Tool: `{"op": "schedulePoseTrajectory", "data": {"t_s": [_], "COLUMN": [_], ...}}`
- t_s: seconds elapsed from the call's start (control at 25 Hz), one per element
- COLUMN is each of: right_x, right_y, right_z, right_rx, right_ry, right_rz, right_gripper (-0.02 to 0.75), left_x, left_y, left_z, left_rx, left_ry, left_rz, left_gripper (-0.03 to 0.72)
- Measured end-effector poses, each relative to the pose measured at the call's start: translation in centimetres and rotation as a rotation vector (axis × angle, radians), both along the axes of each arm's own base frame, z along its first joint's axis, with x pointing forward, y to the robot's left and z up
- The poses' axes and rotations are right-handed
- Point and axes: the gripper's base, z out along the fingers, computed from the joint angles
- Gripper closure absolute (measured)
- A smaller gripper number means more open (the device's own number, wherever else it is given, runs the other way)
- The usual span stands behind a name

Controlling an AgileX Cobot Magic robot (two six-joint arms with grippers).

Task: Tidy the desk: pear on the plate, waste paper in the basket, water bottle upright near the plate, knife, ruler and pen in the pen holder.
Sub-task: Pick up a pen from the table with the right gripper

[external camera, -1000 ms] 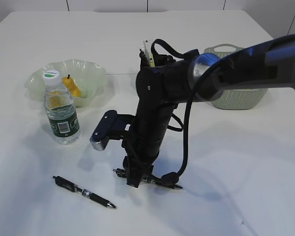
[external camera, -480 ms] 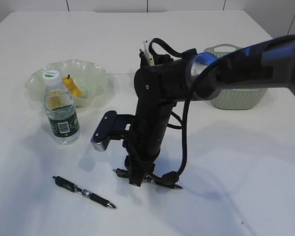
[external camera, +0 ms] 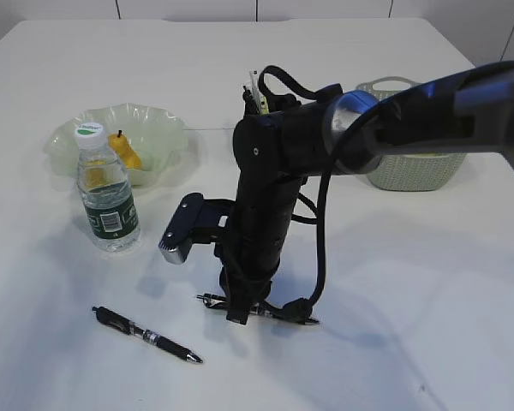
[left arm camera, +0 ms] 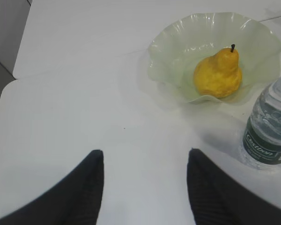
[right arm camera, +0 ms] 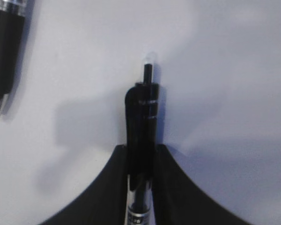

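Straddling a black pen (right arm camera: pixel 141 117), the right tool (right arm camera: pixel 140 154) stands nose-down on the surface (external camera: pixel 428 282), its two dark fingers (right arm camera: pixel 168 187) drawn narrow and pressed to either side of the barrel. The right wrist view shows the pen running straight out from between the jaws, its clicker end pointing away from the wrist, so the long axis lies across the closing direction. That is the correct relation for a clean pinch. The grip appears made, though the pen still lies flat on the surface and is not lifted.

In the exterior view this pen (external camera: pixel 287 315) lies roughly left to right under the tool, near the front edge. A second black pen (external camera: pixel 146 335) lies apart to the left, angled.

The pen holder (external camera: pixel 259 101) stands behind the right arm, largely hidden, with slim items already projecting from it. Judged from this, the coming move is up and back, with the pen turned upright.

The left tool (left arm camera: pixel 145 187) hangs wide and empty near the plate (left arm camera: pixel 164 51), which holds the pear (left arm camera: pixel 218 75). The water bottle (left arm camera: pixel 269 131) stands upright beside it. The basket (external camera: pixel 411 171) sits at far right.
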Motion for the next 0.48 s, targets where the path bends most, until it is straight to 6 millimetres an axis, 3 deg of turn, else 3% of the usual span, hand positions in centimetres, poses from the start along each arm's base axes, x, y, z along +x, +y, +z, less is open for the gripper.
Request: {"op": "schedulePoseTrajectory", "data": {"t_s": [0.48], "right_x": [-0.03], "right_y": [0.13], "right_z": [0.43], "right_rx": [-0.052], "right_ry": [0.096], "right_rz": [0.015], "right_gripper": [0.652], "left_x": [0.0], "left_y": [0.0], "left_z": [0.0], "left_rx": [0.002], "left_ry": [0.0], "left_rz": [-0.001], "left_gripper": [0.286]}}
